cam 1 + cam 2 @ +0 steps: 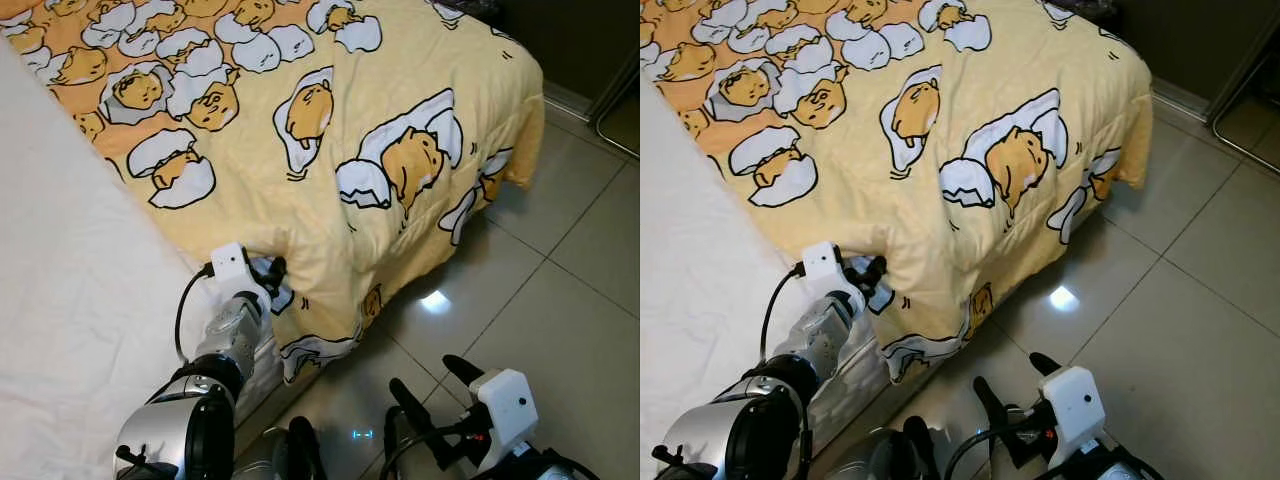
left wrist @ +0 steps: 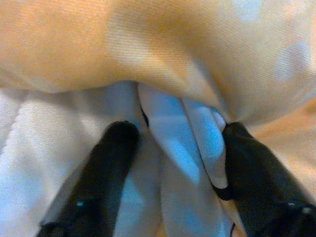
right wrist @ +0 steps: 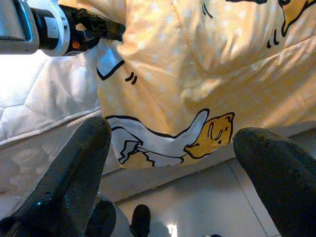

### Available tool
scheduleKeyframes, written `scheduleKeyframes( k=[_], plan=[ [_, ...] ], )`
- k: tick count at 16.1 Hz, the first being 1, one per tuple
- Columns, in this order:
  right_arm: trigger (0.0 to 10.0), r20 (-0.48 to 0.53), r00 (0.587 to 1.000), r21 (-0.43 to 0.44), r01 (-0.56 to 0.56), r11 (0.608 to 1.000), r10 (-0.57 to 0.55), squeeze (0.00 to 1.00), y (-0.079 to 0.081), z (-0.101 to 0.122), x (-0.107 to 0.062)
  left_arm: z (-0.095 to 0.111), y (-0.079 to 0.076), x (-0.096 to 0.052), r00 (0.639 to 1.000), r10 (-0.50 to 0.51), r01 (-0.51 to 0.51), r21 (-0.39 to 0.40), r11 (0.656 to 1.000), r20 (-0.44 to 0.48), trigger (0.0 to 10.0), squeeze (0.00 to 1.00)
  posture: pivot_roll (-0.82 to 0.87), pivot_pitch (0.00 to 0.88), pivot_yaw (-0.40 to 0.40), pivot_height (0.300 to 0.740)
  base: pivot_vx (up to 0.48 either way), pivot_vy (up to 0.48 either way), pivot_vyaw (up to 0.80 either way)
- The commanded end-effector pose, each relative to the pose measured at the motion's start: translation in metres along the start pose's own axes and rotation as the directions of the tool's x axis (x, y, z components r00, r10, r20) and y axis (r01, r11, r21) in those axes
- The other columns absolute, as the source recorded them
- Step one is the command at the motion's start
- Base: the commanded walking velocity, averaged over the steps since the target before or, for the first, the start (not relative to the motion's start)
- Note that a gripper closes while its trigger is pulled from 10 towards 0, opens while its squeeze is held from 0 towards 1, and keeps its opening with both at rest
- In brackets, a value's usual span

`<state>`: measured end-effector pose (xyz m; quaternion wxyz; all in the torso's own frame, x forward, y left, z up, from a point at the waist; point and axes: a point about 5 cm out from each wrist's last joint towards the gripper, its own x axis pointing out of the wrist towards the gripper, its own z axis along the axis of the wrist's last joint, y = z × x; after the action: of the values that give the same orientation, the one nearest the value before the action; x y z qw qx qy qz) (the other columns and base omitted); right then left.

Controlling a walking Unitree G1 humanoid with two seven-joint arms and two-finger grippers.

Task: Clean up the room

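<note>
A yellow blanket (image 1: 330, 130) printed with egg cartoons covers the far part of a bed and hangs over its corner toward the floor. A bare white mattress (image 1: 70, 300) lies on my left. My left gripper (image 1: 270, 272) reaches to the blanket's near edge at the mattress side. In the left wrist view its fingers (image 2: 116, 148) stand apart around a bunched white and yellow fold of that blanket (image 2: 173, 128). My right gripper (image 1: 425, 375) hangs low over the floor with its fingers wide open and holds nothing. It faces the hanging blanket corner (image 3: 197, 98).
Glossy beige floor tiles (image 1: 560, 300) spread to the right of the bed. A metal frame (image 1: 615, 110) and a dark wall stand at the far right. A dark object (image 1: 470, 8) lies at the bed's far end.
</note>
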<state>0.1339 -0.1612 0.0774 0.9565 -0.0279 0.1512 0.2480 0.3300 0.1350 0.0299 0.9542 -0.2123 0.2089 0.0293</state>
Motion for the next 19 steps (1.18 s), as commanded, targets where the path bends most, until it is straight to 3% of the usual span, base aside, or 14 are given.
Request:
scheduleKeyframes(
  k=[1, 7, 10, 12, 13, 15, 18, 19],
  plan=[
    [10.0, -0.006, 1.000, 0.006, -0.003, 1.000, 0.003, 0.00, 0.002, 0.000, 0.000, -0.024, 0.021, -0.009, 0.993, 0.080, -0.083, -0.032, 0.996, -0.084, 0.0, 0.00, -0.36, 0.253, 0.163, 0.740, 0.000, 0.000, 0.00],
    [10.0, -0.010, 1.000, 0.004, -0.017, 1.000, 0.017, 0.00, 0.001, 0.000, 0.004, -0.048, 0.056, -0.025, 0.973, 0.173, -0.197, -0.157, 0.968, -0.150, 0.0, 0.00, -0.34, 0.242, 0.164, 0.740, 0.000, 0.000, 0.00],
    [10.0, -0.008, 1.000, 0.000, -0.019, 1.000, 0.019, 0.00, 0.000, 0.000, 0.006, -0.078, 0.094, -0.052, 0.945, 0.260, -0.297, -0.185, 0.937, -0.200, 0.0, 0.00, -0.33, 0.234, 0.175, 0.740, 0.000, 0.000, 0.00],
    [10.0, -0.008, 1.000, -0.001, -0.019, 1.000, 0.019, 0.00, -0.001, 0.000, 0.007, -0.094, 0.107, -0.069, 0.934, 0.277, -0.315, -0.157, 0.936, -0.224, 0.0, 0.00, -0.32, 0.227, 0.178, 0.740, 0.000, 0.000, 0.00],
    [10.0, -0.008, 1.000, -0.003, -0.023, 1.000, 0.023, 0.00, -0.002, -0.001, 0.009, -0.111, 0.117, -0.089, 0.927, 0.276, -0.314, -0.128, 0.941, -0.253, 0.0, 0.00, -0.30, 0.218, 0.179, 0.740, 0.000, 0.000, 0.00],
    [10.0, -0.007, 1.000, -0.004, -0.026, 1.000, 0.026, 0.00, -0.002, -0.001, 0.011, -0.118, 0.114, -0.099, 0.930, 0.256, -0.295, -0.121, 0.948, -0.263, 0.0, 0.00, -0.29, 0.210, 0.179, 0.740, 0.000, 0.000, 0.00],
    [10.0, 0.002, 0.999, -0.012, -0.039, 0.999, 0.039, 0.00, -0.005, -0.001, 0.018, -0.124, 0.085, -0.124, 0.954, 0.140, -0.175, -0.112, 0.978, -0.267, 0.0, 0.00, -0.27, 0.189, 0.179, 0.740, 0.000, 0.000, 0.00],
    [10.0, 0.008, 0.999, -0.013, -0.044, 0.999, 0.044, 0.00, -0.005, -0.001, 0.021, -0.110, 0.071, -0.123, 0.977, 0.059, -0.069, -0.039, 0.997, -0.204, 0.0, 0.00, -0.26, 0.177, 0.177, 0.740, 0.000, 0.000, 0.00]
  ],
)
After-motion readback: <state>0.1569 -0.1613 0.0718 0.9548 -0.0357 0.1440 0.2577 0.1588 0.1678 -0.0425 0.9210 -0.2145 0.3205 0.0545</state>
